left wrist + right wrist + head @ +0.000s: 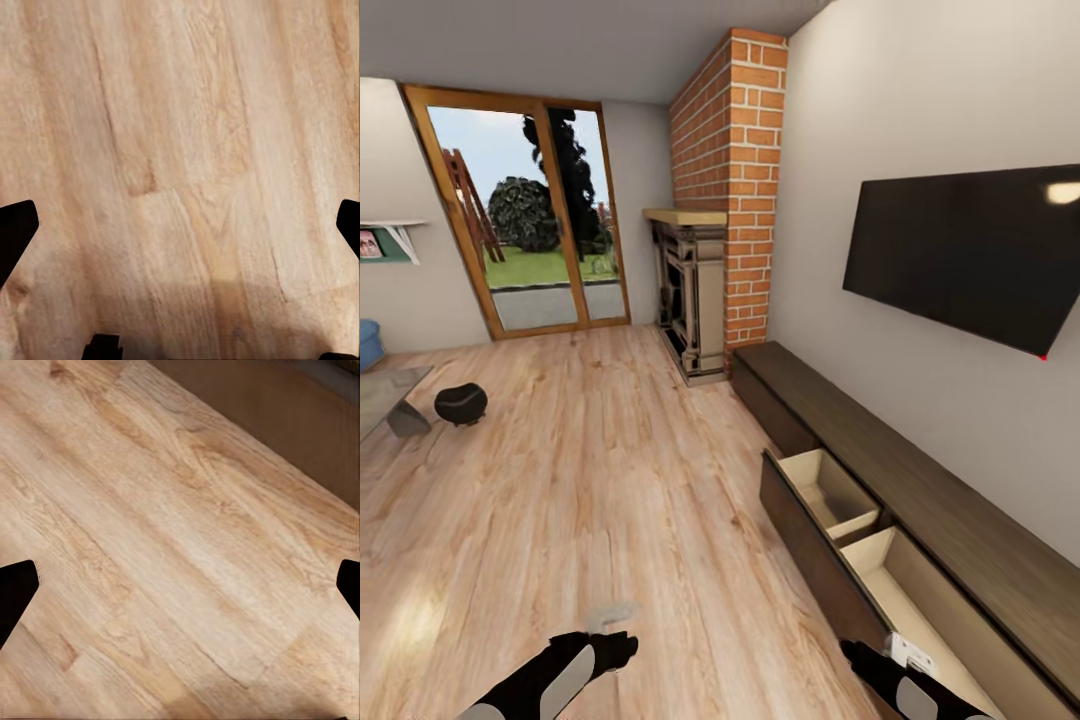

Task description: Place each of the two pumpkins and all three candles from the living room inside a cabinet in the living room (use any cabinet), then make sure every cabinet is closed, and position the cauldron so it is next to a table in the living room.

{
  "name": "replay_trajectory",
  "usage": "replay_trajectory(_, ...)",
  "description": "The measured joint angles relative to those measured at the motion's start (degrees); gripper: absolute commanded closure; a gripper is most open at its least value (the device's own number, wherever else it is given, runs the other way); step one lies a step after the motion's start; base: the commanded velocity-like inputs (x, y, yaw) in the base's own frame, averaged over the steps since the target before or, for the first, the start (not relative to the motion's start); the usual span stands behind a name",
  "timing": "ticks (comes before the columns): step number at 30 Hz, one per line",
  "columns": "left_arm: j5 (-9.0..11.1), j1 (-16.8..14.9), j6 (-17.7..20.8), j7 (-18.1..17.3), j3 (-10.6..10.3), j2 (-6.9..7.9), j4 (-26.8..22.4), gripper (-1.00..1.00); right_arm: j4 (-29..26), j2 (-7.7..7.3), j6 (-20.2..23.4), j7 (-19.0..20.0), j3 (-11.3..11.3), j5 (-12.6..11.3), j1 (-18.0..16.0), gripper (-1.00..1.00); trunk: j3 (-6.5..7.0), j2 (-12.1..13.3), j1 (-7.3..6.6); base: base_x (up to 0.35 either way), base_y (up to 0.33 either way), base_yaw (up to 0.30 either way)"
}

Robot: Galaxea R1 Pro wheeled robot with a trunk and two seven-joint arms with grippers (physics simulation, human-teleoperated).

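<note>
The long, low dark brown wooden cabinet [920, 500] at four o'clock has two drawers pulled out, pale insides bare; turning the base could clip them. Both grippers, left gripper [180, 225] and right gripper [180, 585], are spread, empty over the floor.

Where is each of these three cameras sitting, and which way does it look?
Head view: on the robot's head, looking forward and down over the floor, the open cabinet and both arms.
Left wrist view: near the left gripper, facing bare floor; dark fingers at the edges.
Right wrist view: near the right gripper, facing floor and a dark cabinet front.
All share the plank floor.
</note>
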Motion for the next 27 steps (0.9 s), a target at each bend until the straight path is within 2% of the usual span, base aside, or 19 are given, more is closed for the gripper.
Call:
replay_trajectory(6, 0.29, 0.01, -2.53, 0.01, 0.01, 0.0, 0.04, -1.0, 0.0, 0.0, 0.0, 0.0, 0.0, 0.0, 0.0, -1.0, 0.4, 0.0, 0.0, 0.0, 0.0, 0.215)
replay_trajectory(19, 0.1, 0.0, -2.82, 0.01, -0.04, -0.01, 1.61, -1.0, 0.0, 0.03, 0.0, 0.0, 0.07, 0.08, 0.0, -1.0, 1.24, 0.0, 0.0, 0.0, 0.0, 0.223)
replay_trajectory(27, 0.0, 0.0, -2.89, 0.01, 0.01, -0.01, 2.1, -1.0, -0.04, 1.24, 0.07, -0.05, 3.68, -0.04, 0.0, -1.0, 1.54, 0.0, 0.0, 0.0, 0.0, 0.265)
